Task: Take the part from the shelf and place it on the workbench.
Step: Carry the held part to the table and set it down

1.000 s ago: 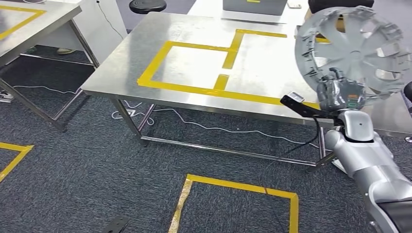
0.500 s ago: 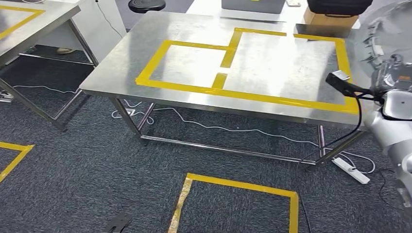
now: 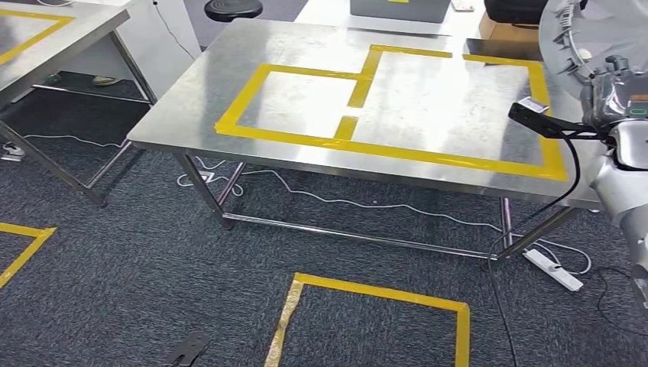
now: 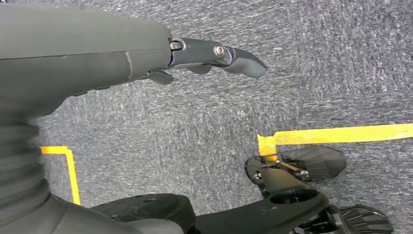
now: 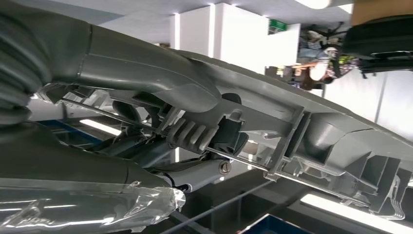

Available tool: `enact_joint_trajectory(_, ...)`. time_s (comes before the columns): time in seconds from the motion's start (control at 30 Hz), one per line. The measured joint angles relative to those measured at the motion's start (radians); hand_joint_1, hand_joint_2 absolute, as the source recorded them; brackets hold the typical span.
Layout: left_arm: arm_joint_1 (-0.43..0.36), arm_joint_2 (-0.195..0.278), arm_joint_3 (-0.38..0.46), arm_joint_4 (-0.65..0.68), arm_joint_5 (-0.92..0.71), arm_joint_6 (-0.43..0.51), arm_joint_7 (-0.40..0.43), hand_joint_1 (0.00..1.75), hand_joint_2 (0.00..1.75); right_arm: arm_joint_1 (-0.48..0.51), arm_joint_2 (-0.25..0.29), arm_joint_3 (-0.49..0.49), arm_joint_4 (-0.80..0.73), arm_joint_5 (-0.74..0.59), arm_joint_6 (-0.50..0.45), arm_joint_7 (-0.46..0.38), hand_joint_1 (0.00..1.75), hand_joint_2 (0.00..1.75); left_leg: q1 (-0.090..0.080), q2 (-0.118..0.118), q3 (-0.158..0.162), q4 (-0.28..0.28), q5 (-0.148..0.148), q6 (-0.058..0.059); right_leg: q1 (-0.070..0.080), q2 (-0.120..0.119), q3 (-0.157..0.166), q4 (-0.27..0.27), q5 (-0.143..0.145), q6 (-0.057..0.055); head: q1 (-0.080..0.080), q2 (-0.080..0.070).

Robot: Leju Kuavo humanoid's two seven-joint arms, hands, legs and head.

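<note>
The part is a silver wheel cover [image 3: 587,32] with spokes, held up at the right edge of the head view above the right end of the steel workbench [image 3: 306,46]. My right hand [image 3: 611,95] grips its rim from below. In the right wrist view the thumb and fingers clamp the cover's ribbed back edge [image 5: 316,126]. The bench top carries yellow tape rectangles [image 3: 428,153]. My left hand [image 4: 97,53] hangs over the grey carpet, its fingers [image 4: 238,61] stretched out and holding nothing.
A second steel table [image 3: 46,30] stands at the left. Behind the bench are a black stool [image 3: 233,9] and a cardboard box [image 3: 504,29]. A power strip [image 3: 554,269] and cables lie under the bench. A yellow tape square [image 3: 382,294] marks the carpet.
My right hand has carried the wheel cover to the right and higher, so most of the cover is now past the picture's right edge. The bench's right tape rectangle is now uncovered.
</note>
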Motion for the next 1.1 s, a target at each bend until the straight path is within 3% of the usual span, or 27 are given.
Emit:
enact_joint_trajectory(0.13,-0.001,0.000,-0.001,0.000,-0.007,-0.001,0.000,0.00,1.75,-0.012,0.040,0.000,-0.005,0.001,0.002,-0.044,1.75,1.75,0.000,0.000,-0.002,0.000,0.001,0.000,0.000,0.001,-0.001,0.000,0.002,0.000,0.000,0.000)
enact_joint_trajectory(0.47,-0.020,-0.009,-0.022,0.000,-0.022,-0.007,0.011,0.00,1.75,-0.016,0.226,0.040,-0.016,0.037,0.019,-0.024,1.75,1.75,0.003,0.000,-0.004,-0.001,0.005,-0.004,0.002,0.001,-0.005,0.001,0.005,-0.003,0.000,0.000)
enact_joint_trajectory(0.83,-0.016,-0.008,-0.022,0.000,-0.025,-0.008,0.015,0.00,1.75,-0.015,0.275,0.047,-0.016,0.024,0.018,-0.038,1.75,1.75,0.003,-0.002,-0.006,-0.001,0.006,-0.004,0.003,-0.001,-0.006,0.000,0.006,-0.004,0.000,0.000)
enact_joint_trajectory(1.1,-0.015,-0.008,-0.022,0.000,-0.029,-0.008,0.015,0.00,1.75,-0.010,0.302,0.068,-0.015,0.054,0.017,0.012,1.75,1.75,0.003,-0.002,-0.006,-0.001,0.006,-0.005,0.003,0.000,-0.007,0.000,0.006,-0.005,0.000,0.000)
